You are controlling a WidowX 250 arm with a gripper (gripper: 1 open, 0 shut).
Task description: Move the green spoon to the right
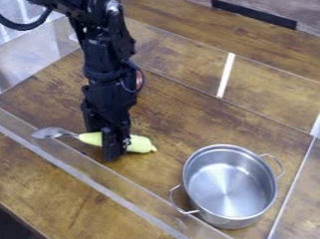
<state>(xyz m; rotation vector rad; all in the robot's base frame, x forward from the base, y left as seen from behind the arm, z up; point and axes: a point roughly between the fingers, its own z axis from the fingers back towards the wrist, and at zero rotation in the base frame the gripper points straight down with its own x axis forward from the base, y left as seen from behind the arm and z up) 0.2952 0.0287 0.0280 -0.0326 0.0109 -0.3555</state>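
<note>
The green spoon (138, 145) lies flat on the wooden table, its silver bowl pointing left and its fat yellow-green handle pointing right toward the pot. My gripper (106, 139) has come straight down on the middle of the handle. One dark finger (91, 121) stands behind it and the other in front. The fingers have closed in against the handle's sides, and the spoon still rests on the table. The arm hides part of the handle.
A steel pot (231, 184) with two handles stands at the lower right, just right of the spoon. A clear plastic wall (120, 195) runs along the table's front edge. A white strip (228, 75) lies farther back.
</note>
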